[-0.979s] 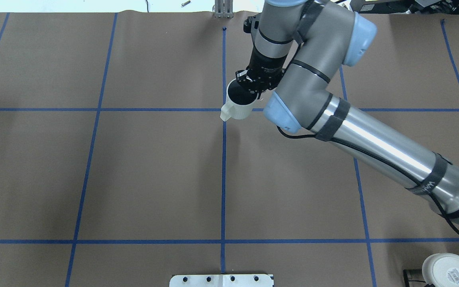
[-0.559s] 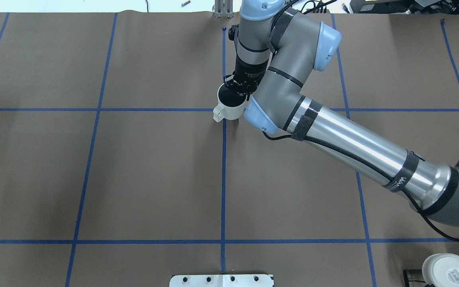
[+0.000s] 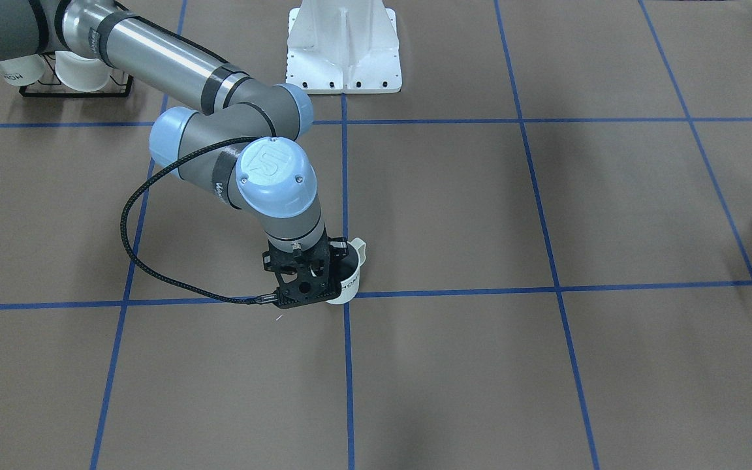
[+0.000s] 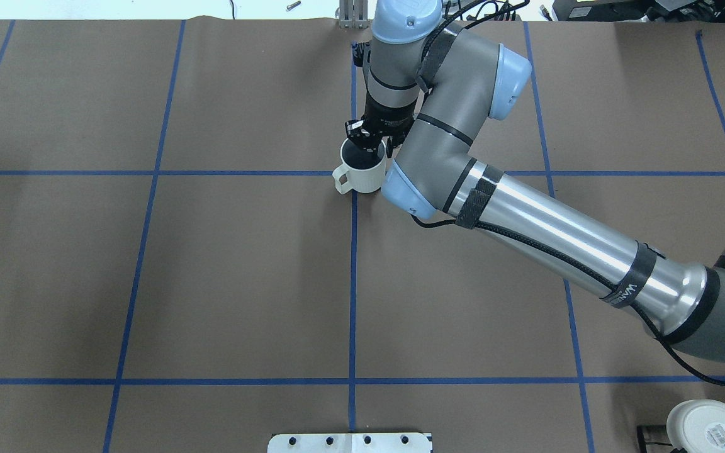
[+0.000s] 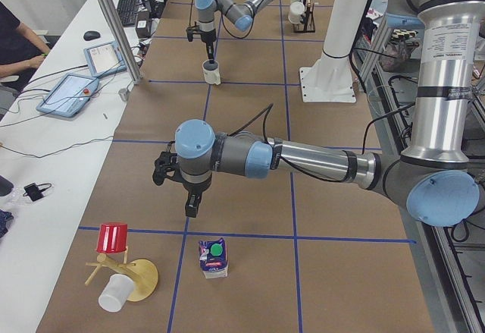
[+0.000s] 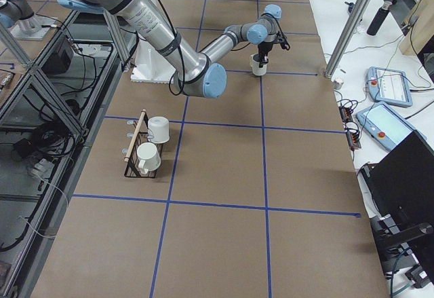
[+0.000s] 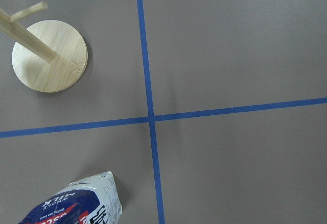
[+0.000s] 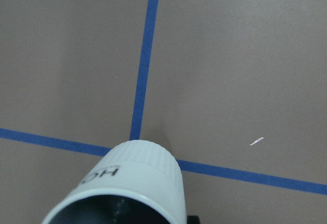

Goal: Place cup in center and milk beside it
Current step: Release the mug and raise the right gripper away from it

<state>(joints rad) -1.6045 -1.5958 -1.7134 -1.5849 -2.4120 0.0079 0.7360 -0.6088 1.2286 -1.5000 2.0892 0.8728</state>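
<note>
Right tool (image 4: pixel 365 141): opening at the rim of the cup (image 4: pixel 360 175). The cup is upright, handle out, directly over the center crossing, which it hides. Tape lines (image 8: pixel 143 81) run in under it. Cannot tell whether its base touches the table (image 4: pixel 243 270).

Left tool (image 5: pixel 193 210): cannot tell how far open. It hangs well apart from the center crossing, near the milk (image 5: pixel 214 258), which stands free.

Judgement: the cup step looks nearly done, with release under way. The milk step is all left.

cup (image 8: pixel 130 183) cut off below, milk (image 7: pixel 76 203) cropped
</note>
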